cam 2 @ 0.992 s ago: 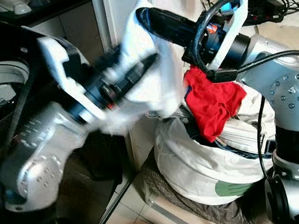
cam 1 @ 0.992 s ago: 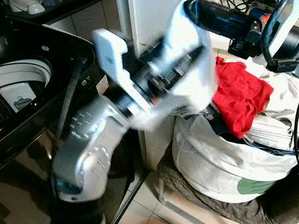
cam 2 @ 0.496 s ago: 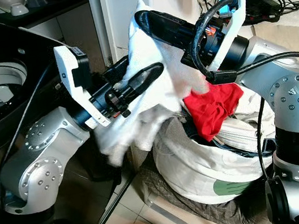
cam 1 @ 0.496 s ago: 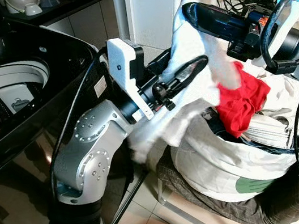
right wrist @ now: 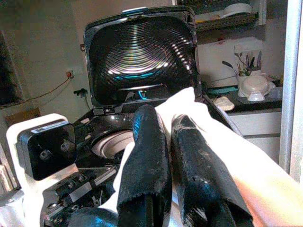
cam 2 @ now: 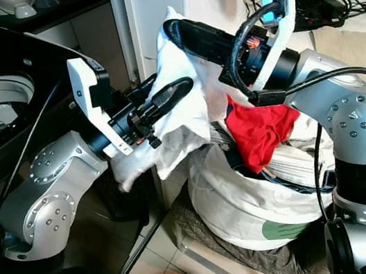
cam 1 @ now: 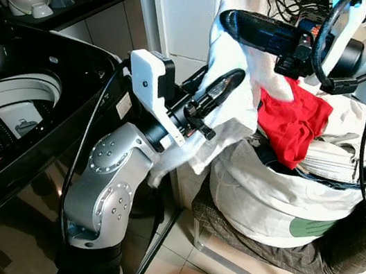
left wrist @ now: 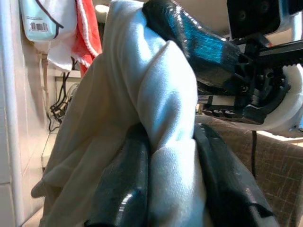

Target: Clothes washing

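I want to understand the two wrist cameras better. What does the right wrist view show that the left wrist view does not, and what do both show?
Right wrist view: the washing machine's raised lid, its drum opening and a counter with dishes.

Left wrist view: a red towel hanging on the wall and a brown checked fabric.

Both views: the same white garment, pinched by the left gripper and by the right gripper, with each camera looking at the other gripper.

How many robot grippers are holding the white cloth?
2. The left gripper pinches the white cloth lower down, beside the washing machine. The right gripper grips its top, above the laundry bag.
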Controlling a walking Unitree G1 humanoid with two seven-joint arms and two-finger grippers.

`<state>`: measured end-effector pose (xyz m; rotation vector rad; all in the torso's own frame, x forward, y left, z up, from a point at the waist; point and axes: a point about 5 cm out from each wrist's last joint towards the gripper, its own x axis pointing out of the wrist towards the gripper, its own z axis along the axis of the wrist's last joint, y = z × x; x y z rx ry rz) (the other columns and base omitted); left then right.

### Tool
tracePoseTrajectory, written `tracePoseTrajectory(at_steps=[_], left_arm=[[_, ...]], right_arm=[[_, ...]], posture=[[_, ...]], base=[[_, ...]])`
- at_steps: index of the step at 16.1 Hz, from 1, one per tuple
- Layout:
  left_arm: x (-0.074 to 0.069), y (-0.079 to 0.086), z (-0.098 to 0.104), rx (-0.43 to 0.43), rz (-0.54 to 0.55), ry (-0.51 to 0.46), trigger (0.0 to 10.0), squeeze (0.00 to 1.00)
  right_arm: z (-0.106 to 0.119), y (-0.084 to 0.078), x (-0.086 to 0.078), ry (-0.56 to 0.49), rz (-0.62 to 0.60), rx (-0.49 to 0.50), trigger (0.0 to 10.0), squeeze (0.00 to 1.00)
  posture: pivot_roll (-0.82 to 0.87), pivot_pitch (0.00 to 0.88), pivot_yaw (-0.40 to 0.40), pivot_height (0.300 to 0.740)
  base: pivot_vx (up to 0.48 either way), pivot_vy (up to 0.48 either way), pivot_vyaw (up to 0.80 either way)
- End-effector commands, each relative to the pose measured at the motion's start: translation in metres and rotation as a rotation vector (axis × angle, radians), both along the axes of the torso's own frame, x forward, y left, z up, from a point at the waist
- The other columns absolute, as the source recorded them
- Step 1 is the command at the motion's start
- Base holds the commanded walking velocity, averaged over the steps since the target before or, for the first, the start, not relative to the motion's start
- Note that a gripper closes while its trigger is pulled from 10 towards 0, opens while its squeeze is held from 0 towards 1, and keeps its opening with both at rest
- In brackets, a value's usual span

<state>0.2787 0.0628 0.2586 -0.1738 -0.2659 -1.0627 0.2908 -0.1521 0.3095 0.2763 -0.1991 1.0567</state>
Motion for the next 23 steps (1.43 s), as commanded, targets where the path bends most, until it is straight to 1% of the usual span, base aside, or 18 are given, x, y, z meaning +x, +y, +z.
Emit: tracePoseTrajectory(at_steps=[1,4,8,9,10,11,12,13,14,15,16,17,18,19,20,21,22,23], left_arm=[[0.001,-0.003,0.0,0.019,-0.011,-0.002,0.0,0.0],[0.003,-0.002,-0.001,0.022,0.001,0.001,0.0,0.0],[0.008,0.003,-0.001,0.024,0.051,-0.002,0.0,0.0],[0.013,0.008,0.001,0.014,0.098,-0.004,0.0,0.0],[0.014,0.009,0.002,0.013,0.108,-0.004,0.0,0.0],[0.02,0.015,0.003,0.024,0.165,-0.016,0.0,0.0],[0.044,0.041,0.012,0.088,0.394,-0.058,0.0,0.0],[0.054,0.056,0.018,0.108,0.507,-0.079,0.0,0.0],[0.061,0.065,0.022,0.117,0.578,-0.092,0.0,0.0],[0.078,0.096,0.038,0.239,0.774,-0.206,0.0,0.0],[0.09,0.125,0.061,0.326,0.93,-0.305,0.0,0.0],[0.096,0.145,0.085,0.398,1.035,-0.377,0.0,0.0],[0.099,0.154,0.095,0.459,1.077,-0.409,0.0,0.0],[0.103,0.172,0.114,0.595,1.187,-0.493,0.0,0.0],[0.106,0.179,0.119,0.652,1.227,-0.51,0.0,0.0],[0.108,0.19,0.124,0.751,1.306,-0.551,0.0,0.0],[0.114,0.199,0.115,0.896,1.327,-0.523,10.0,0.0],[0.118,0.202,0.101,1.003,1.292,-0.461,10.0,0.0]], right_arm=[[0.007,0.002,-0.004,-0.039,0.009,0.009,0.0,0.0],[0.007,0.003,-0.004,-0.038,0.003,0.008,0.0,0.0],[0.006,0.006,-0.003,-0.035,-0.012,-0.001,0.0,0.0],[0.006,0.006,-0.002,-0.031,-0.018,0.0,4.7,0.25],[0.006,0.006,-0.002,-0.03,-0.022,-0.001,4.7,0.25],[0.005,0.007,-0.001,-0.005,-0.007,0.019,10.0,1.0],[0.0,0.01,-0.004,-0.029,-0.022,-0.061,10.0,1.0],[-0.004,0.012,-0.004,-0.03,-0.033,-0.106,10.0,1.0],[-0.006,0.013,-0.004,-0.029,-0.042,-0.134,10.0,1.0],[-0.014,0.018,-0.006,-0.032,-0.029,-0.189,10.0,0.0],[-0.017,0.024,-0.008,-0.037,-0.01,-0.205,10.0,0.0],[-0.018,0.03,-0.01,-0.04,0.002,-0.209,10.0,0.0],[-0.019,0.034,-0.01,-0.042,0.007,-0.214,10.0,0.0],[-0.021,0.041,-0.011,-0.049,0.012,-0.227,10.0,0.0],[-0.022,0.043,-0.011,-0.052,0.013,-0.23,10.0,0.0],[-0.024,0.048,-0.012,-0.054,0.013,-0.234,10.0,0.0],[-0.029,0.055,-0.013,-0.054,0.017,-0.256,10.0,0.0],[-0.032,0.057,-0.014,-0.052,0.017,-0.269,10.0,0.0]], posture=[[-0.04,0.0,-0.022,0.74],[-0.04,0.0,-0.021,0.74],[-0.03,0.0,-0.024,0.74],[-0.03,0.0,-0.023,0.74],[-0.03,0.0,-0.023,0.74],[-0.03,0.0,-0.021,0.74],[-0.03,0.0,-0.018,0.74],[-0.02,0.0,-0.018,0.74],[-0.02,0.0,-0.019,0.74],[-0.01,0.0,-0.022,0.74],[-0.01,0.0,-0.019,0.74],[0.0,0.0,-0.016,0.74],[0.0,0.0,-0.012,0.74],[0.0,0.0,-0.006,0.74],[0.01,0.0,-0.006,0.74],[0.0,0.0,0.001,0.74],[0.0,0.0,0.008,0.74],[0.0,0.0,0.008,0.74]], base=[[0.0,0.0,0.0],[0.0,0.0,0.0],[0.0,0.0,0.0],[0.0,0.0,0.0],[0.0,0.0,0.0],[0.0,0.0,0.0],[0.0,0.0,0.0],[0.0,0.0,0.0],[0.0,0.0,0.0],[0.0,0.0,0.0],[0.0,0.0,0.0],[0.0,0.0,0.0],[0.0,0.0,0.0],[0.0,0.0,0.0],[0.0,0.0,0.0],[0.0,0.0,0.0],[0.0,0.0,0.0],[0.0,0.0,0.0]])
